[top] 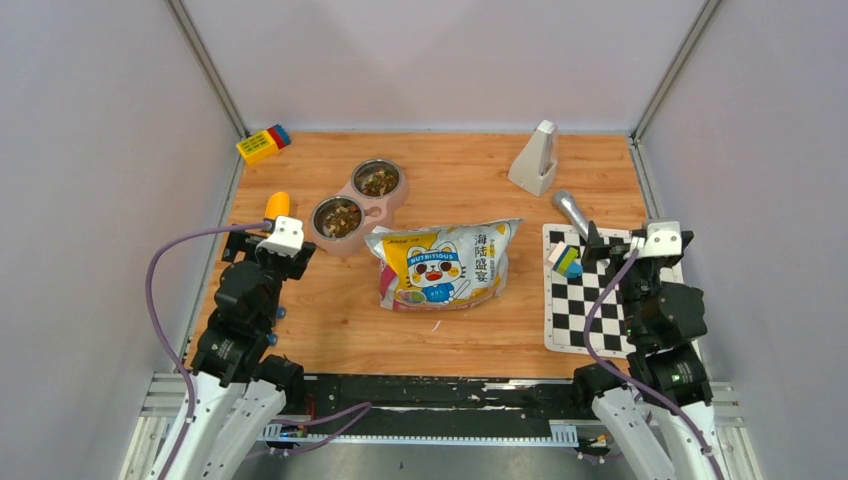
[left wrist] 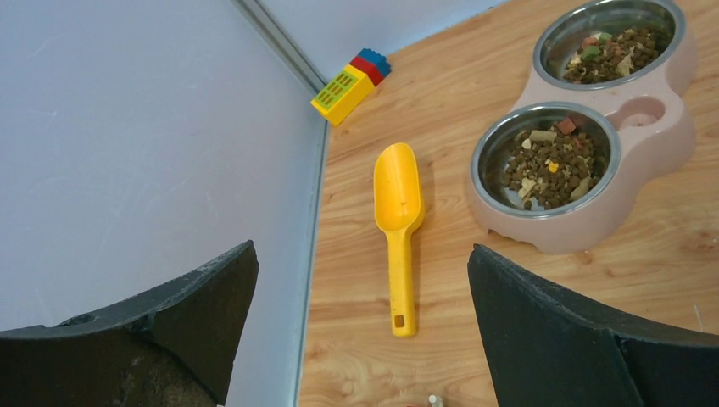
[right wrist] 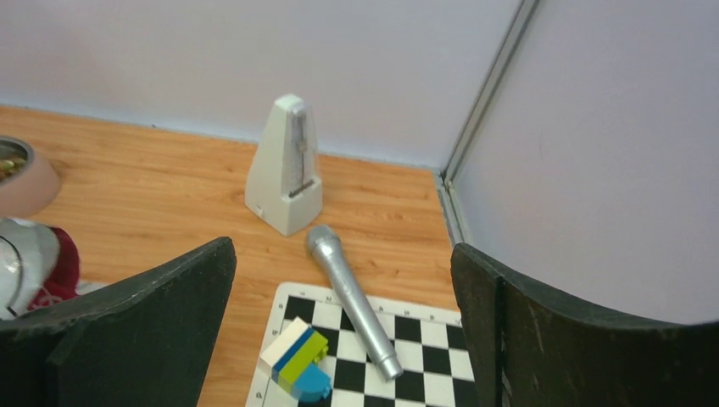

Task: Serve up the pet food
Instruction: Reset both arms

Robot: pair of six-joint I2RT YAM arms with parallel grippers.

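Left wrist view shows your left gripper (left wrist: pixel 363 254) spread and empty over the scoop (left wrist: pixel 398 203), which lies handle-toward-you beside the bowl (left wrist: pixel 593 229) for an easy grab (kibble (left wrist: pixel 551 165) sits in both halves). Your right gripper (right wrist: pixel 343 246) hangs released too. The bag (top: pixel 445 265) lies flat mid-table, its top edge along the back.

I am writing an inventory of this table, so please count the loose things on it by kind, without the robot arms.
Toy brick stacks: 2 (yellow-red-blue stack, white-blue-green stack)
Pet food bag: 1
Pink double bowl: 1
Yellow scoop: 1
Metronome: 1
Silver microphone: 1
Chessboard mat: 1
Total: 8
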